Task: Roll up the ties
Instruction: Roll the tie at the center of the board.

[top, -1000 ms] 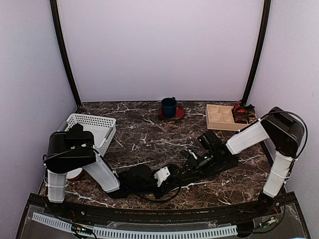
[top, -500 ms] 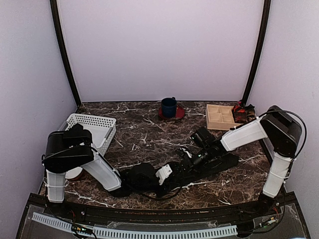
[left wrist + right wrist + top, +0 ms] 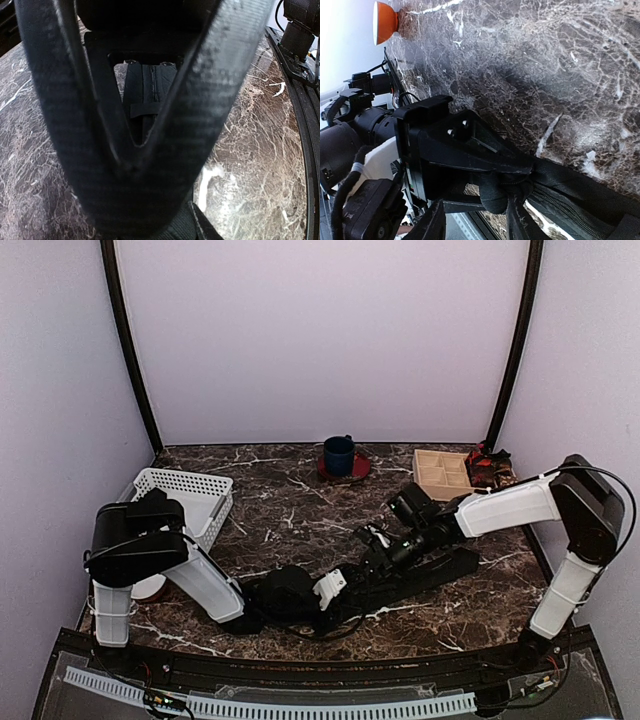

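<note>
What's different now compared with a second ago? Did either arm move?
The right arm stretched out: its elbow swung rightward and its wrist drew toward the back of the table, the right gripper staying over the tie. The left gripper edged slightly right, jaws still pinching the tie's rolled end. The basket, cup and tray did not move.

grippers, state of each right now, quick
Left gripper: closed on the black fabric necktie.
Right gripper: open, fingers apart next to the necktie.
</note>
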`<move>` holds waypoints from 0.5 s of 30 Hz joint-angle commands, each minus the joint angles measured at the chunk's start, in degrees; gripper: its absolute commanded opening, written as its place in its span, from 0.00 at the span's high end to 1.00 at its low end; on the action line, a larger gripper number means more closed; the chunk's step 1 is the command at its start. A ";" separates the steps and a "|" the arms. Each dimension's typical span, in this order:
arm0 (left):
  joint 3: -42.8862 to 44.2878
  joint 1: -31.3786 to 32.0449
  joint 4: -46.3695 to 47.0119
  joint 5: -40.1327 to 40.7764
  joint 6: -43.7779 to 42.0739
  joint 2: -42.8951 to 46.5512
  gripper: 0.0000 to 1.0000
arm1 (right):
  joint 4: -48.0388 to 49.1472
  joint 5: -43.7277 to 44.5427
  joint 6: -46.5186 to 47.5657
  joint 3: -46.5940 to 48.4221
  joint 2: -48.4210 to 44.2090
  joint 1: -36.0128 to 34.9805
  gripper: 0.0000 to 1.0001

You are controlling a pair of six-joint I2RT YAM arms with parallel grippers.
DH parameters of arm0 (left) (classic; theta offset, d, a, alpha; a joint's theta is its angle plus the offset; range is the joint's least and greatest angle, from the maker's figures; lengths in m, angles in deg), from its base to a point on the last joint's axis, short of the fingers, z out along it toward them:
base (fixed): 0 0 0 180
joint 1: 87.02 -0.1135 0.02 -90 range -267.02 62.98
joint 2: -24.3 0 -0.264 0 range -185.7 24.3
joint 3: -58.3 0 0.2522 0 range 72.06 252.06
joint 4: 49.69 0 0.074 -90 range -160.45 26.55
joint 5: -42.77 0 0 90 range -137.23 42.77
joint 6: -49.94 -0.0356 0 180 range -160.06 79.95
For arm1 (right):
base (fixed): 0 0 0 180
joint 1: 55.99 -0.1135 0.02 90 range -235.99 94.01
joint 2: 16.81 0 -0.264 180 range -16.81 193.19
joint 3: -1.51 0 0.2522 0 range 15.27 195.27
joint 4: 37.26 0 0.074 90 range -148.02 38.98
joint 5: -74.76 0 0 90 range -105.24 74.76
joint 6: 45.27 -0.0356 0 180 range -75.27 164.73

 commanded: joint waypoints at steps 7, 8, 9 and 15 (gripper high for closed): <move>-1.96 -0.06 -12.74 -1.58 1.26 -2.57 0.64 | -3.19 4.56 4.52 3.14 4.76 -2.70 0.61; -1.92 -0.06 -12.86 -1.59 1.24 -2.57 0.64 | -3.30 4.94 4.81 3.22 5.07 -3.07 0.63; -1.93 -0.06 -12.90 -1.62 1.16 -2.57 0.63 | -3.14 5.24 4.89 3.33 5.24 -3.27 0.64; -1.95 -0.06 -13.16 -1.40 1.51 -2.48 0.62 | -2.21 5.71 4.68 2.66 5.90 -3.59 0.93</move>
